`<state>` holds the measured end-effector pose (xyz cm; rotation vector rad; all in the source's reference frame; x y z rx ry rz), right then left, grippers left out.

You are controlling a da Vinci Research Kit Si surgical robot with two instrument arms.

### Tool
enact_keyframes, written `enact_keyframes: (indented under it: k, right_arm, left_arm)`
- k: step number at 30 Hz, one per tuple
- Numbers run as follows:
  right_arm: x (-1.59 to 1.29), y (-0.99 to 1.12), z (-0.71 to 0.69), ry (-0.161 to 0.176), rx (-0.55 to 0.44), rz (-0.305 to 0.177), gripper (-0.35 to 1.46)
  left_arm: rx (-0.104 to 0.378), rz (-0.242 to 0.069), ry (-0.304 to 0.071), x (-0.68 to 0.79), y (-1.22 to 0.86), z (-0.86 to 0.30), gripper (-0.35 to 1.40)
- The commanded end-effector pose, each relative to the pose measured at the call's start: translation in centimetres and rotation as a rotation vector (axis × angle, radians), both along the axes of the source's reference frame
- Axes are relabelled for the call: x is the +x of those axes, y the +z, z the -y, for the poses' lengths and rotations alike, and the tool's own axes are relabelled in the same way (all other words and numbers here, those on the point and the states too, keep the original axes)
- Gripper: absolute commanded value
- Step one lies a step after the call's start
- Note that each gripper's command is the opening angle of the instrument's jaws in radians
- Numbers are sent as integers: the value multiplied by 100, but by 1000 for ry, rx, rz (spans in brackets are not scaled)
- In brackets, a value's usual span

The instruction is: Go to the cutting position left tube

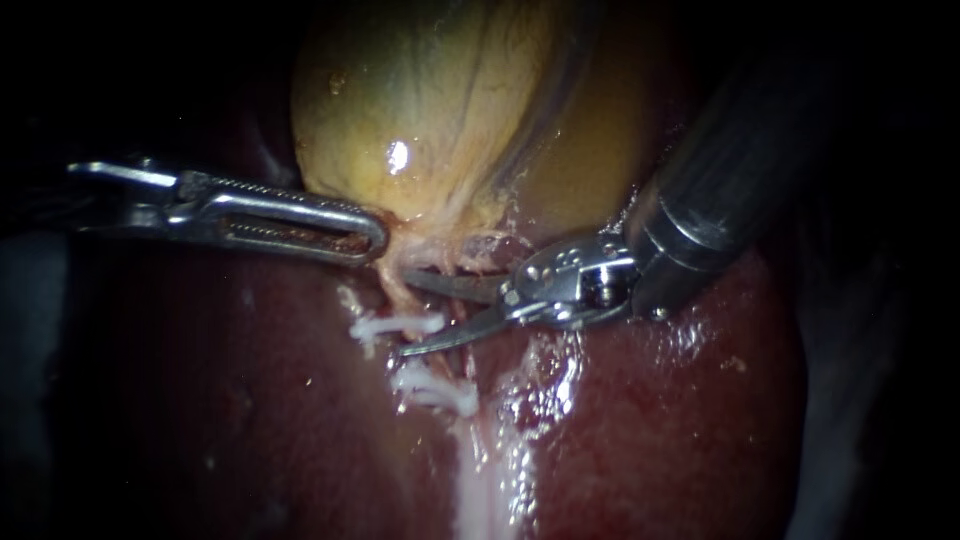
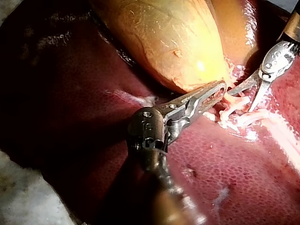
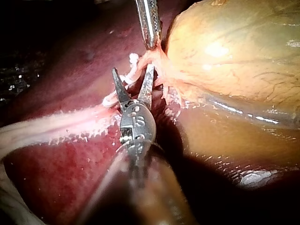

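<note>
- left instrument (image 1: 372, 238): jaws clamped on the pink tissue at the neck of the gallbladder (image 1: 420, 100), holding it taut.
- right instrument (image 1: 408, 313): blade tip, blades apart, nothing gripped.
- clipped tube (image 1: 397, 293): thin pink strand running from the gallbladder neck down over the liver (image 1: 680, 400). It's just ahead of the open blades. It's the leftmost strand in the endoscope view, so my read is that it's the left tube.
- upper clip (image 1: 395, 325) and lower clip (image 1: 437, 392) are white and sit across the tube, near each other.
- Blade layout: one blade sits above the upper clip, and the other lies between the two clips. The upper clip looks to be inside the blade gap.
- Handling, my judgement: the tube is soft, wet, slippery, thin and easy to tear. Don't grab it. Rely on the left instrument's tension and bring the blades across the bare stretch between the clips, clear of the plastic.
- Risk: nicking a clip or the liver surface underneath.
- Containers: none here. The gallbladder is a rounded, taut sac, and its contents aren't visible.
</note>
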<state>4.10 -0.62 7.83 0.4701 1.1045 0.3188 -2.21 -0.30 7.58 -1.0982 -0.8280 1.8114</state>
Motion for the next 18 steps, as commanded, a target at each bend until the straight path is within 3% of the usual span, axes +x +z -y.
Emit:
enact_keyframes:
  k: [1, 10, 18]
  right_arm:
    - [-1, 0, 0, -3, -1, 2, 143]
    - [-6, 4, 7, -19, -3, 14, 143]
    - [-3, 14, 20, -53, -1, 36, 143]
  left_arm:
    - [0, 0, 0, 0, 0, 0, -35]
    - [1, 0, 1, 1, -2, 0, -35]
    - [2, 1, 1, 2, -2, -1, -35]
